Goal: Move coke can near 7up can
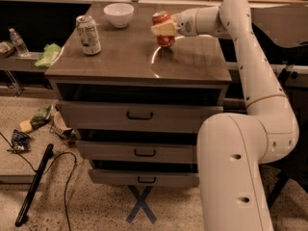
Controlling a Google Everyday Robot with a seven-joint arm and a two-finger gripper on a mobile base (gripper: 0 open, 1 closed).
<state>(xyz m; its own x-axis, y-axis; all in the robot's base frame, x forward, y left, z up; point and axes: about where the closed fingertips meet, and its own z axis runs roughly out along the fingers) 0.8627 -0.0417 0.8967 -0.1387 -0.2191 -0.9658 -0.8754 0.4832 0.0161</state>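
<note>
The red coke can is held in my gripper, lifted a little above the middle of the brown cabinet top and tilted slightly. The gripper's pale fingers are shut around the can's middle. The pale white-and-green 7up can stands upright at the left side of the cabinet top, well to the left of the gripper. My white arm reaches in from the right.
A white bowl stands at the back of the cabinet top, between the two cans. The cabinet has three drawers below. Litter and a black cable lie on the floor at left. A bottle stands on a left shelf.
</note>
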